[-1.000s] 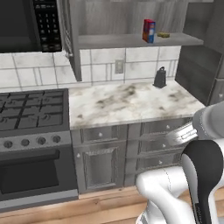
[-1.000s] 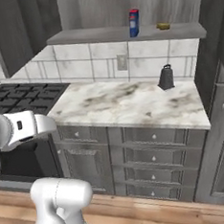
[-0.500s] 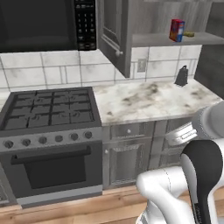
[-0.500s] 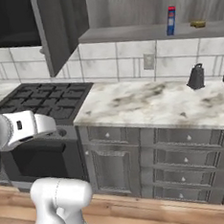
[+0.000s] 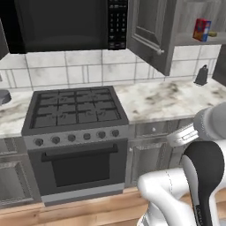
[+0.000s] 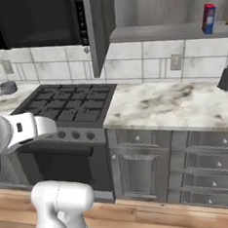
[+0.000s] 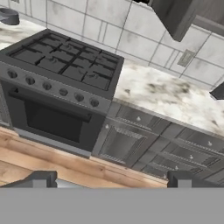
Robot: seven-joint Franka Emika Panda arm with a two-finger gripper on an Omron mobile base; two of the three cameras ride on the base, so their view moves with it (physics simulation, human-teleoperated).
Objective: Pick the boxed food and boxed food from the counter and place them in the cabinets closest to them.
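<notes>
The red box of food [image 5: 201, 29] stands on the open cabinet shelf [image 6: 167, 32], above the marble table [image 6: 169, 106] beside the black stove [image 5: 75, 108], an open cabinet door [image 5: 150, 31] hanging between, jaws released wide.

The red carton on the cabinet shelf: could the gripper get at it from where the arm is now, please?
Probably not yet. The red carton stands high on the shelf, far to the right, while the open gripper sits low, facing the stove and drawers.

A black gas stove [image 7: 65, 65] sits left of the marble counter [image 7: 162, 94], above dark grey drawers [image 7: 175, 148].
</notes>
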